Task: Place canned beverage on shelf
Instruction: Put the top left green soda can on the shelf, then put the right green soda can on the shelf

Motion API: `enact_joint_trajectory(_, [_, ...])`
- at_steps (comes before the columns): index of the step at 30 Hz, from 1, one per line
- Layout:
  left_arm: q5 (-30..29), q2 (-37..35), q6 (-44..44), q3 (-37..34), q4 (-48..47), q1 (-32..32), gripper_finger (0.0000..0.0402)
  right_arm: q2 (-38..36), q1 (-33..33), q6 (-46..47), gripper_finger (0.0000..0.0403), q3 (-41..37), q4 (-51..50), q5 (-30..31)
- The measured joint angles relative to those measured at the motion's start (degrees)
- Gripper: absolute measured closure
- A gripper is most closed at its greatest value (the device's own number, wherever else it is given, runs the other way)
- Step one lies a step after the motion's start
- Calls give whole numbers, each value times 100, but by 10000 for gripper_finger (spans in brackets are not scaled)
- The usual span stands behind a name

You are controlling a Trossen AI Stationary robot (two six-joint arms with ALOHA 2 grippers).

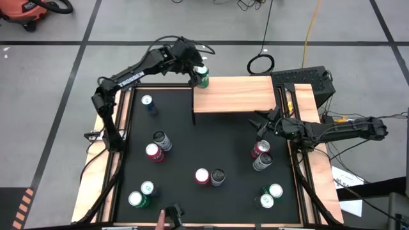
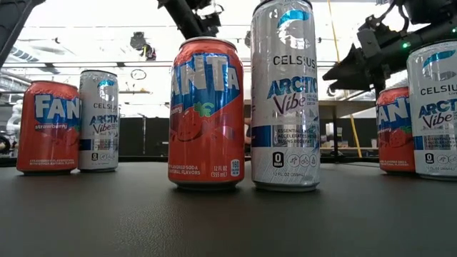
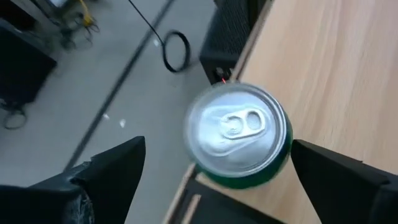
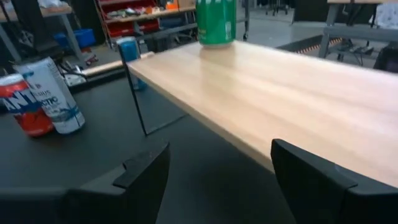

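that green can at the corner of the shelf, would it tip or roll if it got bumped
Probably tippy: the green can stands upright right at the corner edge of the shelf, so a nudge could send it off. Once on its side, its round body would likely roll. Its smooth metal top suggests a slippery surface; the left tool straddles it, open.
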Motion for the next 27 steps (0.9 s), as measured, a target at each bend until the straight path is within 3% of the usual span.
enact_joint_trajectory(3, [-30, -319, -42, 9, 13, -22, 11, -193, 25, -138, 135, 228, -166, -32])
enact_joint_trajectory(8, [-28, -793, -183, 6, -251, -262, 11, -186, 168, -356, 135, 876, -737, -604])
enact_joint_trajectory(12, [-19, -1179, -500, -288, -205, -648, 11, 28, 490, -374, 135, 1424, -1530, -587])
enact_joint_trajectory(16, [-114, -1632, -710, -1072, 428, -1261, 11, 341, 966, -178, 135, 1690, -1909, -579])
enact_joint_trajectory(21, [-756, -2236, -893, -2384, 1386, -2154, 11, 668, 1750, 311, 135, 1734, -1958, -579])
enact_joint_trajectory(27, [-1654, -2777, -1252, -3892, 2807, -3319, 11, 918, 2850, 933, 144, 1776, -2016, 213])
